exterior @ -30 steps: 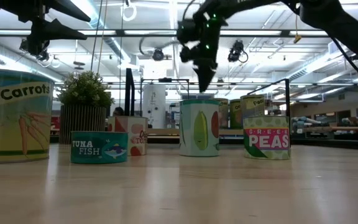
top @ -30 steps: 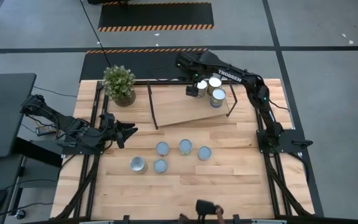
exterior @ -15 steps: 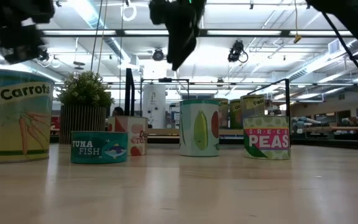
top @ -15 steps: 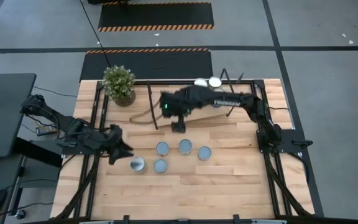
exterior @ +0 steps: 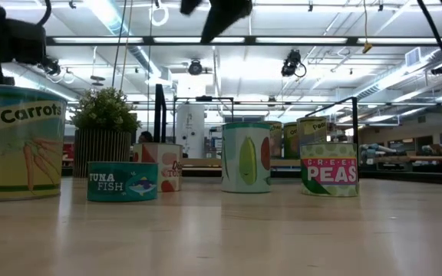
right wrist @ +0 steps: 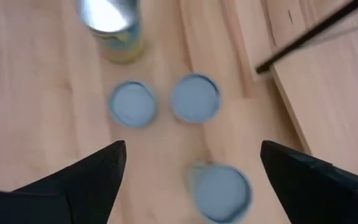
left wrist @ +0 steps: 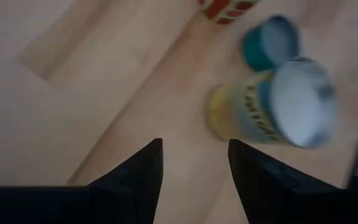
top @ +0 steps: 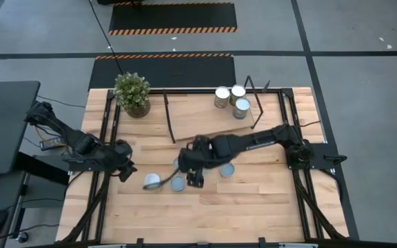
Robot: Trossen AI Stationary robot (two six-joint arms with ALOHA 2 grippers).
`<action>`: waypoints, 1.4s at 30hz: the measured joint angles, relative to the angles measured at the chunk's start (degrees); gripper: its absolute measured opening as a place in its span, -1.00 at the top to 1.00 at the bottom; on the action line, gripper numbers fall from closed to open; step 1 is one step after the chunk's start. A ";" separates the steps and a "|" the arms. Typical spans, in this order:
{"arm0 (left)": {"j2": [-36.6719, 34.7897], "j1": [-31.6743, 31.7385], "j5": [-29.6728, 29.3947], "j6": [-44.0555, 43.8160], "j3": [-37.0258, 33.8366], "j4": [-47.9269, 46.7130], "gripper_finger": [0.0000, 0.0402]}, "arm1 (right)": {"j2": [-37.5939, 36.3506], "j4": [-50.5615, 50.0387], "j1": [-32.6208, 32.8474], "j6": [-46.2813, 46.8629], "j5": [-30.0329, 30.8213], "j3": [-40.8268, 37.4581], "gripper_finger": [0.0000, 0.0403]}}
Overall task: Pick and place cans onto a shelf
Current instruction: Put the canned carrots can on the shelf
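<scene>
A level look across a wooden desk (exterior: 229, 230) shows a row of cans. Nearest, on the left edge, a large can (exterior: 18, 142) reads "Carrots". Beside it, a low teal tin (exterior: 122, 182) reads "TUNA FISH". Just behind that tin stands a white can with red shapes (exterior: 162, 166), its wording too cut off to read. Toward the middle is a pale green can picturing corn (exterior: 245, 156), and right of it a can reading "GREEN PEAS" (exterior: 329, 168). Behind the row, a potted plant (exterior: 104, 130) stands on the left.

From above, the left gripper (top: 125, 169) hangs low just beside the "Carrots" can, its fingers (left wrist: 143, 171) parted and holding nothing. The right gripper (top: 196, 178) reaches over the loose cluster of cans at mid-desk, fingers (right wrist: 89, 174) spread wide and empty.

Farther back, the shelf (top: 205, 117), a light wooden board in a thin black wire frame, carries three more cans (top: 231, 100) grouped at its far right corner. Their labels cannot be read from above.
</scene>
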 joint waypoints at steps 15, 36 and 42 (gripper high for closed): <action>14.37 0.02 -6.60 2.57 -4.04 15.11 0.07 | 0.24 17.33 2.87 -4.00 -3.78 -8.75 -0.89; 30.89 -0.06 -6.89 4.45 -4.04 45.25 0.14 | 1.16 27.54 1.25 -9.58 -5.35 -14.21 -0.89; 27.74 -0.06 -0.50 6.31 -4.04 39.80 0.15 | 1.18 27.81 1.63 -9.82 -5.38 -14.21 -0.89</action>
